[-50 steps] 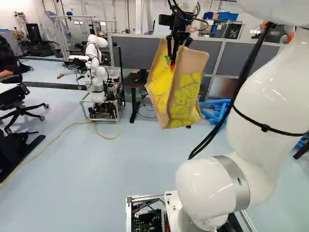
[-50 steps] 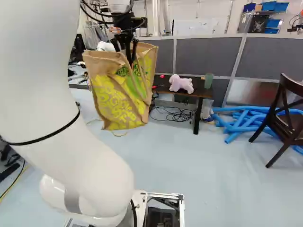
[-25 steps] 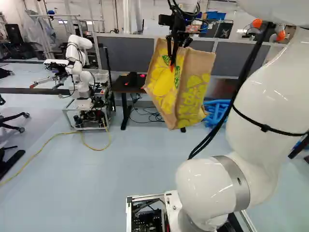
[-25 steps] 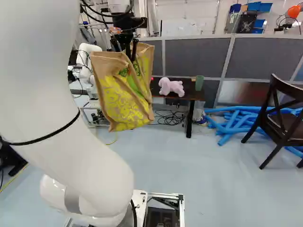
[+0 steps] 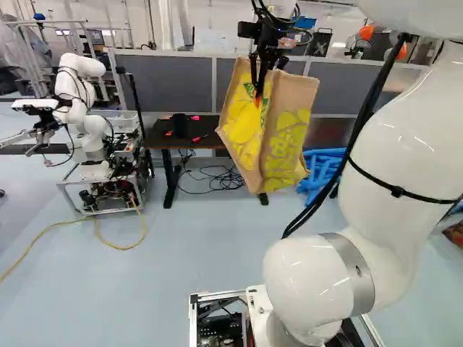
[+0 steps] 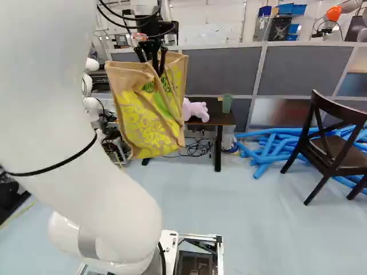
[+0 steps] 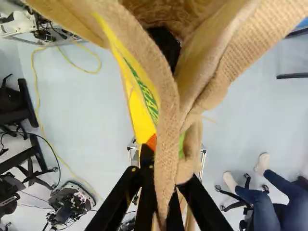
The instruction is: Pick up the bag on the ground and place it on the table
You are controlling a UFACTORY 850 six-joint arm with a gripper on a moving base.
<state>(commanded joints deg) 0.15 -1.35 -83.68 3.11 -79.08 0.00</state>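
The gripper (image 5: 258, 88) is high ahead of the base, shut on the upper part of the tan and yellow bag (image 5: 286, 141). The bag hangs open-topped and tilted, well above the floor. In the wrist view the gripper (image 7: 162, 185) has a folded edge of the woven bag (image 7: 166, 120) between its two fingers; an orange pad shows beside the fold. The dark table (image 5: 160, 139) stands beyond the bag, which hides part of it in both base views. Small red objects and a black object lie on its top.
A pink plush toy (image 6: 196, 110) and green cup (image 6: 227, 103) are on the table, cables beneath. Blue tubes (image 6: 267, 150) and a dark chair (image 6: 328, 150) stand right of it. Another robot (image 5: 90, 134) is at the left; a yellow cable (image 5: 119, 246) crosses the floor.
The base has turned right and come nearer to the table; the scene slides left in both base views. The arm holds its pose, the bag moving along with it and swaying slightly.
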